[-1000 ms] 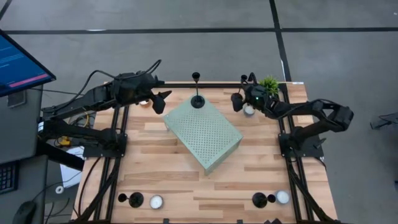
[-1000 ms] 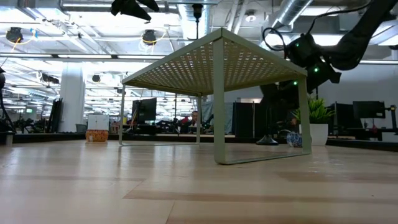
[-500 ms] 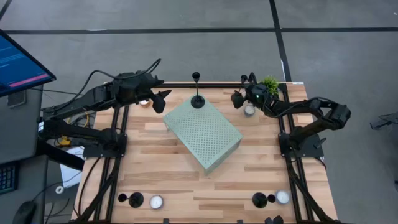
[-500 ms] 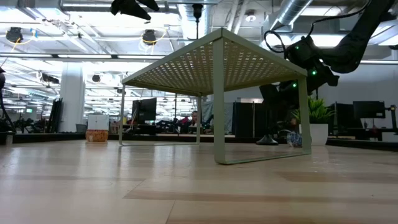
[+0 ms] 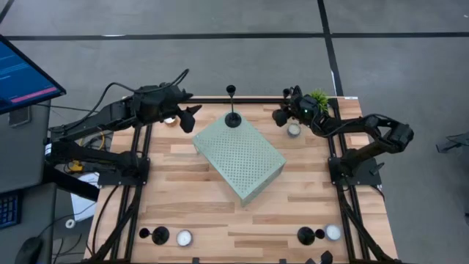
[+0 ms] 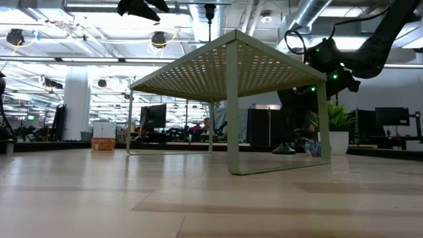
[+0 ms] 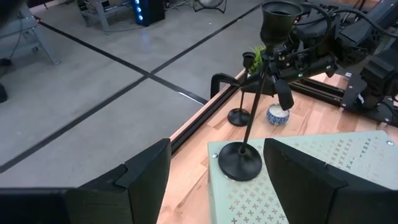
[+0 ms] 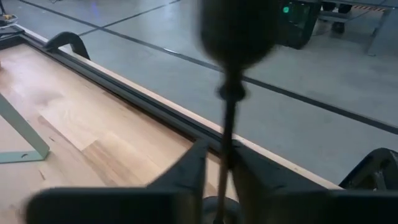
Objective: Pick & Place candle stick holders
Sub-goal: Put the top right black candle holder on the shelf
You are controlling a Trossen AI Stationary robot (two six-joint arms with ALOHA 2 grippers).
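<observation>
One black candle stick holder (image 5: pixel 232 117) stands by its disc base on the far corner of the green perforated stand (image 5: pixel 245 161). My left gripper (image 5: pixel 193 117) hovers open just left of it, touching nothing. A second holder (image 7: pixel 239 115) stands at the table's far edge beside the plant, and my right gripper (image 5: pixel 281 115) is shut on it. Two more holders rest on their bases at the near left (image 5: pixel 157 235) and near right (image 5: pixel 305 235). My right gripper pinches the holder's thin stem (image 8: pixel 227 124) between its two fingers, below the top cup (image 8: pixel 236 31). The fingers come nearly level from the table's right side and lie across the stem. The holder is upright, its base (image 6: pixel 284 150) on the table.
White tealights lie by the held holder (image 5: pixel 294 130), by the left gripper (image 5: pixel 170 121), and beside each near holder (image 5: pixel 183 237) (image 5: pixel 333 232). A small green plant (image 5: pixel 318 97) stands at the far right corner. A black rail (image 8: pixel 124 87) edges the table's far side.
My right gripper has swung slightly toward the table's far edge, off the tealight, and its fingers have drawn together on the holder's stem. The holder has stayed upright on the table.
</observation>
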